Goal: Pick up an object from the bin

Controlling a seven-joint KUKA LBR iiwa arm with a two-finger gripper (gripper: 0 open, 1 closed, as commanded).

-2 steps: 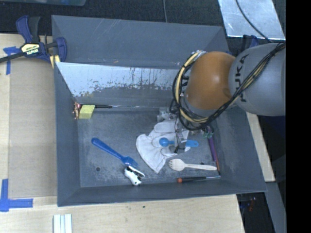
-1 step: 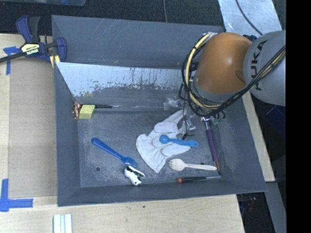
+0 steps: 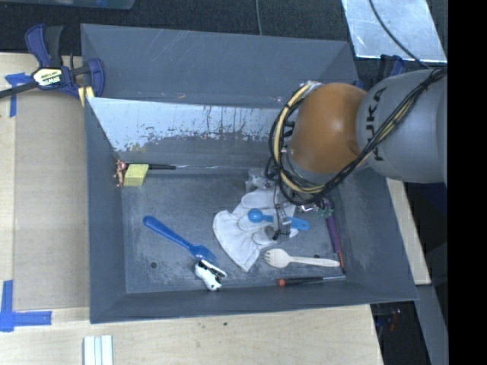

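Note:
My gripper (image 3: 283,223) hangs low over the right half of the bin floor, below the arm's wrist. Under it lies a crumpled white cloth (image 3: 237,238), and the gripper's tip sits at the cloth's right edge. A small blue piece (image 3: 258,216) rests on the cloth just left of the gripper, and another blue bit (image 3: 300,223) shows just right of it. In front of the gripper a white plastic fork (image 3: 299,261) lies flat, with its tines pointing left.
A blue plastic utensil lies on the floor at front left, with a small black-and-white toy by its end. A yellow block on a dark stick (image 3: 135,175) sits by the back left wall. A purple pen (image 3: 333,238) and a red-tipped dark pen (image 3: 308,280) lie along the right and front walls.

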